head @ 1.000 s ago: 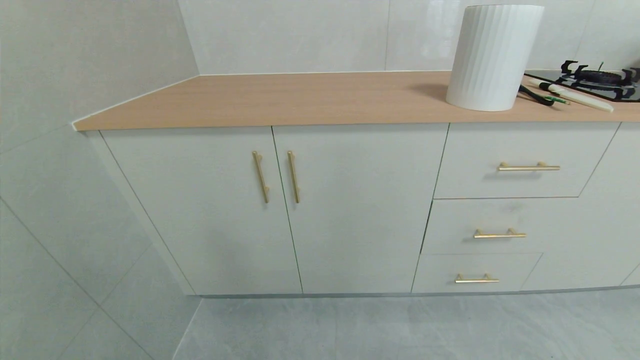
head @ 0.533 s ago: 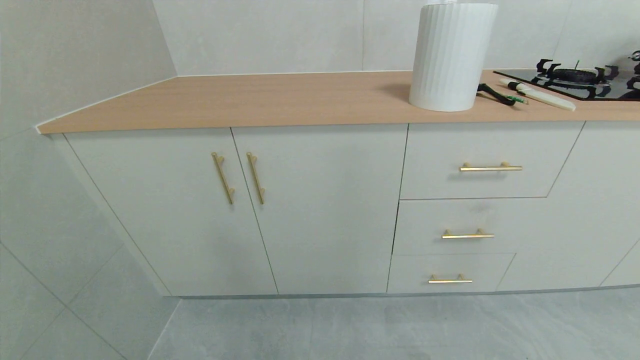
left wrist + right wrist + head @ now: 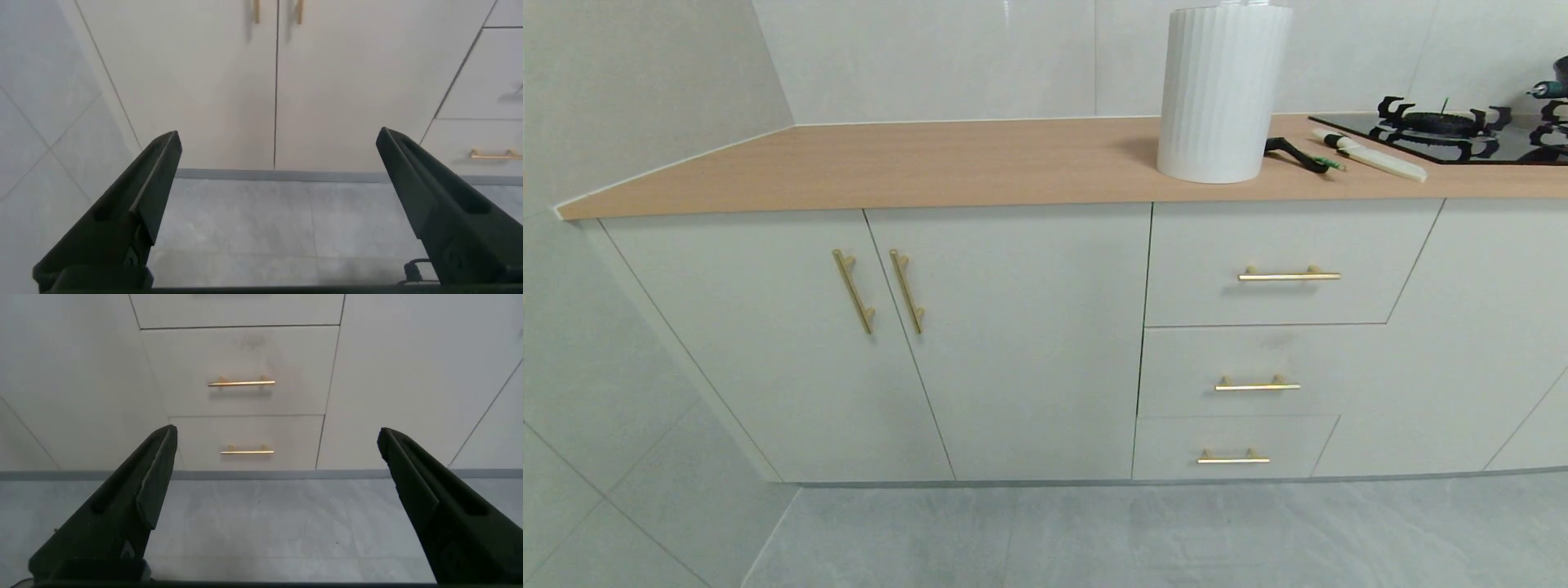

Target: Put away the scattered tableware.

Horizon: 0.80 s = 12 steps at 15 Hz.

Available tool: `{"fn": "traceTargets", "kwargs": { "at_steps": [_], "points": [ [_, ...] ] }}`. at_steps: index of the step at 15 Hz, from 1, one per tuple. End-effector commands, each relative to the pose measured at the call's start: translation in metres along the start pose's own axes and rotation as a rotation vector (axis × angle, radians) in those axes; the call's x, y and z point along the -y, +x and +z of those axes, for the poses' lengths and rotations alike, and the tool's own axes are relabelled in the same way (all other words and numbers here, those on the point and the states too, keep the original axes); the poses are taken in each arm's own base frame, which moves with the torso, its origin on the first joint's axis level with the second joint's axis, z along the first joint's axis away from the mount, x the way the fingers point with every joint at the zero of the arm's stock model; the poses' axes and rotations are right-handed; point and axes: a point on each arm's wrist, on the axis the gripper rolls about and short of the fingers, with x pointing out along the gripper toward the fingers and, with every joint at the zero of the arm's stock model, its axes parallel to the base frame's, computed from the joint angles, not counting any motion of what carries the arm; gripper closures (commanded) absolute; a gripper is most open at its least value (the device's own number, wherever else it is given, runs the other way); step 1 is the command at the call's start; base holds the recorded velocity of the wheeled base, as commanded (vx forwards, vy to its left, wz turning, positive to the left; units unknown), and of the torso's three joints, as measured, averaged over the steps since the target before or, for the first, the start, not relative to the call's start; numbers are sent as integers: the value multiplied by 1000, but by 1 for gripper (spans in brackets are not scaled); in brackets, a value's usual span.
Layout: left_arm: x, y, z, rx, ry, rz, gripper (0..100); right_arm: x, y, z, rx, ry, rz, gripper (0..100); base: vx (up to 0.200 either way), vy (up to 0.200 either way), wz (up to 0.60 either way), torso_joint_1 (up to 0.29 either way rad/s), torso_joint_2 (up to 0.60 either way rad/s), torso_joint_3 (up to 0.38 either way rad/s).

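Two arms hang low, in front of the cabinet fronts. Left end effector (image 3: pixel 278 139): jaws spread wide, nothing between them, facing the pale cabinet doors with brass bar handles (image 3: pixel 253 10) above the grey tiled floor (image 3: pixel 270 229). Right end effector (image 3: pixel 278 433): likewise wide open and empty, facing the stack of pale drawers with brass handles (image 3: pixel 241 382).

Up on the light wooden worktop (image 3: pixel 931 163), toward the robot's right, lies the scattered tableware. A black-handled utensil (image 3: pixel 1294 153) is partly hidden behind a tall white ribbed cylindrical container (image 3: pixel 1223 94). Just beside it lies a cream-coloured knife (image 3: pixel 1372 155), near the edge of the black hob (image 3: pixel 1445 135).

Judgement: approach stage, nothing grasped yet.

Risks:
- An arm rising from this height could catch a drawer handle or the worktop's front edge.
- Reaching past the container for the half-hidden utensil could nudge or tip it.
- Both pieces lie flat and thin, so a shallow pinch may slip or push them toward the hob grate.
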Motion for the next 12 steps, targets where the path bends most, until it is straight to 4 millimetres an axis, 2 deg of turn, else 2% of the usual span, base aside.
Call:
{"fn": "traceTargets", "kwargs": {
  "at_steps": [1, 10, 12],
  "points": [
    [0, 0, 0, 0, 1, 1, 0, 0, 0, 0, -2, 0, 1, 0, 0, 0, 0, 0, 0, 0],
    [0, 0, 0, 0, -1, 0, 0, 0, 0, 0, -2, 0, 1, 0, 200, 0, 0, 3, 1, 3],
    [0, 0, 0, 0, -1, 0, 0, 0, 0, 0, -2, 0, 1, 0, 0, 0, 0, 0, 0, 0]
  ]
}}
